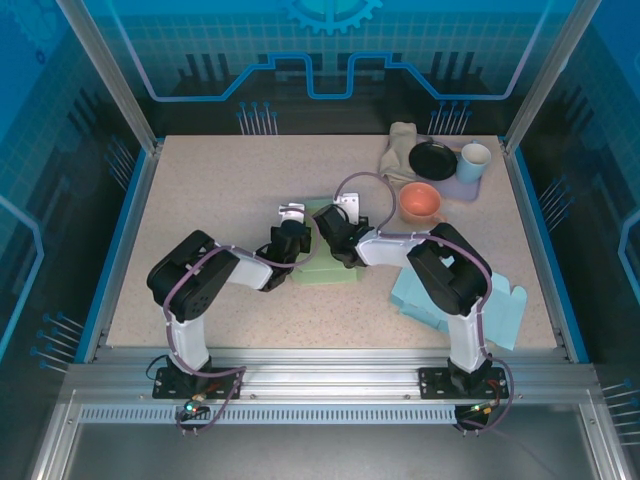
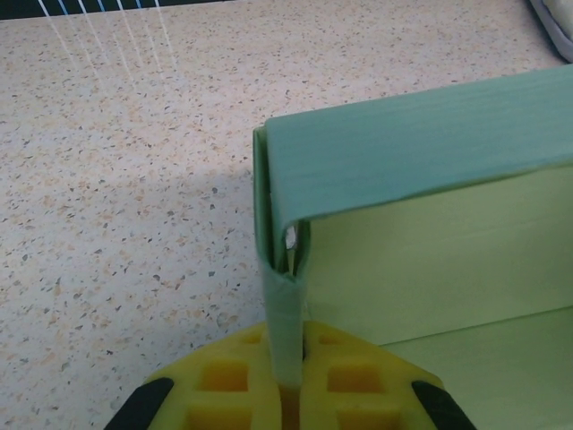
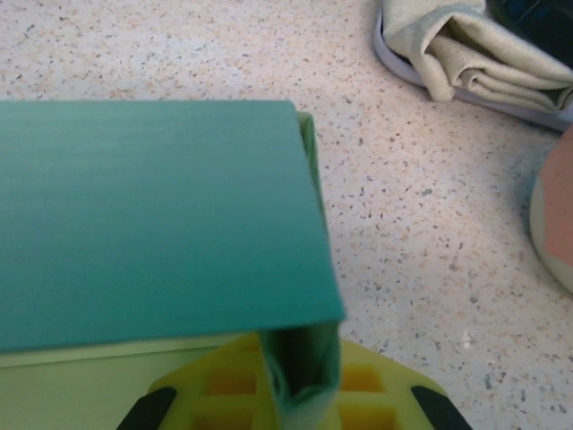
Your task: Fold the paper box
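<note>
Now, w/ left gripper (image 2: 288,381) & right gripper (image 3: 300,381) each clamped on a corner wall of the paper box (image 1: 325,272) at the middle of the table (image 1: 200,200), I'd fold the flap down evenly, both sides level, w/o tearing.

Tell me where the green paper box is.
In the top view the green paper box sits centre-frame, pinched at its walls by the left gripper and the right gripper; the orange bowl lies just beyond it on the right.

Speckled beige table (image 1: 220,190), green paper box (image 1: 320,273) at centre, orange bowl (image 1: 420,202) beyond it, lavender tray (image 1: 462,188) far right, pale blue sheets (image 1: 503,305) near right.
</note>
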Controlling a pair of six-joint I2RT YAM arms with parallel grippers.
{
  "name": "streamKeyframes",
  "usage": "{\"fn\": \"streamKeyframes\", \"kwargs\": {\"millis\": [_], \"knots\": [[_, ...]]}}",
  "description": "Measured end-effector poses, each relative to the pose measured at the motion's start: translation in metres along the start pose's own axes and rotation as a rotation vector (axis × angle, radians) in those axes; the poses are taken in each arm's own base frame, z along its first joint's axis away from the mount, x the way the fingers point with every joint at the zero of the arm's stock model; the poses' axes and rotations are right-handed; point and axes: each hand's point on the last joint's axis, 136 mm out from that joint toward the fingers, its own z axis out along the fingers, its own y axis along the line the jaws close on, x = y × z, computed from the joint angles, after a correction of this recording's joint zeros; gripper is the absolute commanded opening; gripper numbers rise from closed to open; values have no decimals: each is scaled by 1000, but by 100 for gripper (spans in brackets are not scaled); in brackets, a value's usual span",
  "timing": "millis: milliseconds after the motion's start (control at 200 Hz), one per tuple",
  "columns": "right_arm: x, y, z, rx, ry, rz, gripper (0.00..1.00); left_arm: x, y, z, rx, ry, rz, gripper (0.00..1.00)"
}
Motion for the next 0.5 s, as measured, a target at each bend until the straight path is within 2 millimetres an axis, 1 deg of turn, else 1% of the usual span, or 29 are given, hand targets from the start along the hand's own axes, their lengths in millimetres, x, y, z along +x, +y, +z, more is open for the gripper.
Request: {"fn": "streamKeyframes", "kwargs": {"millis": [20,45,65,85,125,145,245,320,370,420,500], "knots": [[1,1,0,-7,2,-2,32,0,0,0,-2,1,1,8],[2,1,1,-13,5,1,40,0,1,0,-6,0,1,8],[3,0,3,-14,7,-8,43,0,2,0,-11,0,2,8],[5,-1,4,-16,10,-8,49,0,3,0,-13,0,3,8],[9,-3,6,-21,20,-17,52,0,5,0,-22,-2,3,8],[11,-4,8,-24,25,-16,56,0,5,0,-24,-2,3,8],[20,-5,13,-61,50,-20,58,0,6,0,-29,-1,5,8],[27,-4,9,-103,70,-19,58,0,7,1,-35,2,6,8],[29,-5,2,-137,80,-17,59,-1,8,1,-46,5,8,7],[28,-6,-8,-176,84,-7,59,-2,9,3,-55,17,13,7],[16,-12,-31,-237,65,24,60,-6,7,8,-62,47,20,7]]}}
